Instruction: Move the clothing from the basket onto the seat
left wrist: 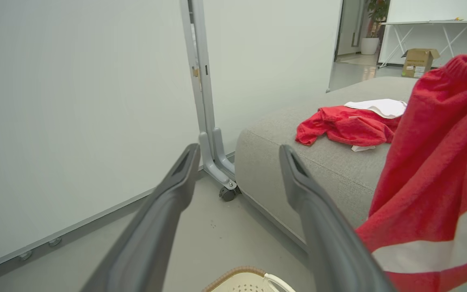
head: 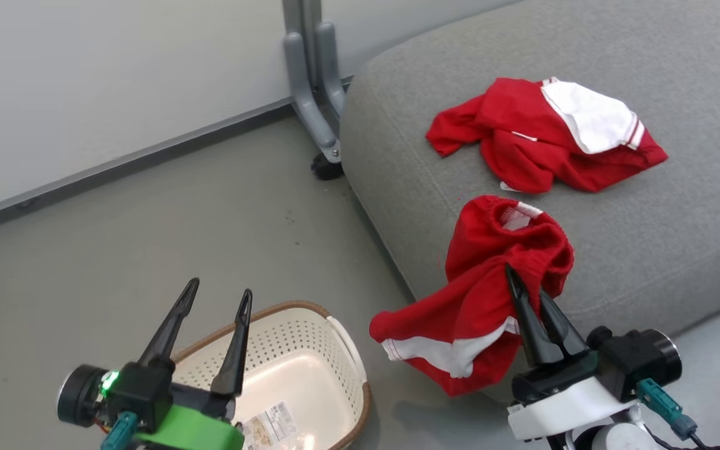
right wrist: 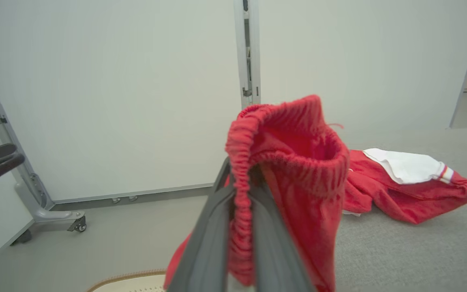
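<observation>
My right gripper (head: 525, 281) is shut on a red garment with white stripes (head: 491, 294), pinching its elastic waistband (right wrist: 241, 194); the cloth hangs in the air at the front edge of the grey seat (head: 647, 250). A second red garment with a white panel (head: 547, 134) lies spread on the seat, also in the left wrist view (left wrist: 349, 127) and right wrist view (right wrist: 412, 182). My left gripper (head: 217, 295) stands open above the cream basket (head: 335, 350) on the floor, nothing between its fingers. No clothing shows in the part of the basket in view.
A grey metal partition foot on a caster (head: 319, 94) stands against the white wall beside the seat's left end. A paper label (head: 272, 428) lies on the basket's bottom. A cardboard box (left wrist: 418, 61) and a white table stand far behind the seat.
</observation>
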`<state>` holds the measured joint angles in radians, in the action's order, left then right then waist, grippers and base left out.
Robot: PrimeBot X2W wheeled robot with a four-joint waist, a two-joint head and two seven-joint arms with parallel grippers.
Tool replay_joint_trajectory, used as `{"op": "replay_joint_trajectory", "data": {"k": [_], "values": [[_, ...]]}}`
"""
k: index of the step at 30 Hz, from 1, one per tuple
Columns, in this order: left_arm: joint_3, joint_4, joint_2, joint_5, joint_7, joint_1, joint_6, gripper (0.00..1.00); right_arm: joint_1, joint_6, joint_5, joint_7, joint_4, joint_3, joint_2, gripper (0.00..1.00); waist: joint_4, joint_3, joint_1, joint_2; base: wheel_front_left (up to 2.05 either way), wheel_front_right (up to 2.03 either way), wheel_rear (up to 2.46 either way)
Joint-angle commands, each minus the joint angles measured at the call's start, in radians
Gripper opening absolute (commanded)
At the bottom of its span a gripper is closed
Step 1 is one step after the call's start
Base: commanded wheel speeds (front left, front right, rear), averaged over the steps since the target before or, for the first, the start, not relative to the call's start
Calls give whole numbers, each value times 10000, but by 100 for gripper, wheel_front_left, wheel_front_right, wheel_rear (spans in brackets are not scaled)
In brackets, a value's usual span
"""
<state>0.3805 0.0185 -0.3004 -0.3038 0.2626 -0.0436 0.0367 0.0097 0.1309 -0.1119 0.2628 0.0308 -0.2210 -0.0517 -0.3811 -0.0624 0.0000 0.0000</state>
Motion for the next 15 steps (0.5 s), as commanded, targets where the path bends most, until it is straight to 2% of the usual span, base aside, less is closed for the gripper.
{"op": "replay_joint_trajectory", "data": {"k": [1, 3, 8, 11, 15], "values": [[-192, -103, -106, 84, 24, 350, -149, 100, 154, -3, 11, 30, 136, 90, 5, 0, -1075, -750, 0, 0, 0, 0, 0], [-621, -244, -179, 291, 28, 878, -417, 100, 379, -3, -4, 30, 430, 292, 11, 0, -1483, -967, 0, 0, 0, 0, 0], [-1033, -191, -191, 741, 28, 1179, -984, 100, 789, -3, -150, 30, 1016, 827, 13, 0, -1651, -1455, 0, 0, 0, 0, 0], [-1149, -222, -253, 928, 29, 1181, -1154, 100, 829, -3, -217, 30, 1189, 930, 13, 0, -1691, -1699, 0, 0, 0, 0, 0], [-1365, -354, -376, 1123, 29, 990, -1280, 100, 171, 0, -944, 30, 1436, 1192, 20, 0, -1719, -2282, 0, 0, 0, 0, 0]]}}
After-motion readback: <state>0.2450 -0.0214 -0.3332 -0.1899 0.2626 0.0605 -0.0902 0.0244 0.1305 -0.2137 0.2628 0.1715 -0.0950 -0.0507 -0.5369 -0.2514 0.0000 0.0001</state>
